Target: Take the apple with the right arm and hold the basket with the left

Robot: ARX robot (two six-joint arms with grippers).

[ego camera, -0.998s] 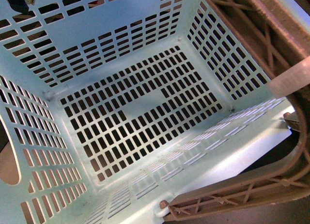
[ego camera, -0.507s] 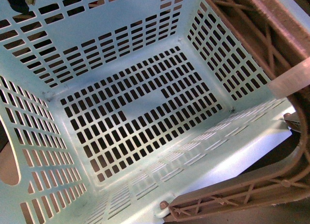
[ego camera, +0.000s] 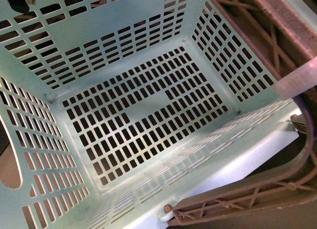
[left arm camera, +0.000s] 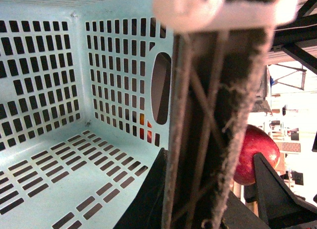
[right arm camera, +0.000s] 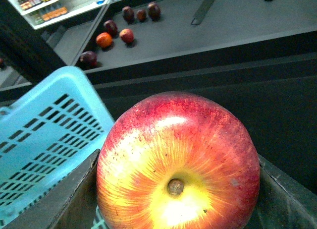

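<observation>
Fingers, right: closed on the apple, one dark finger on each flank, the fruit filling the gap between them. I hold it in the air.

Fingers, left: set either side of the basket's swing handle, which runs up through the gap. One finger lies against the handle and the other just beside it, with a sliver of space showing. I cannot tell whether my grip is clamped.

Item 1, apple. Round and red, with yellow streaks fanning out from a yellow patch around its brown centre spot. It is outside the basket, just beside the slotted outer wall. In the left wrist view it shows past the handle, outside the rim, partly hidden by the handle and my finger.

Item 2, basket. Pale mint plastic, seen from above at a tilt in the front view.
- Floor: slotted in rows, with a plain strip across the middle.
- Walls: slotted.
- Oval hand hole: in one end wall. Some red and orange shows through the slots below it.
- Handle: grey-brown latticed handles run along the rim nearest me and up the adjoining side.
- White band: wrapped on the handle. In the left wrist view it is blurred and close to the lens.

Item 3, surroundings beyond the basket. A dark table carries several loose fruits, dark red and orange. A shelf of small packaged goods stands behind it.
</observation>
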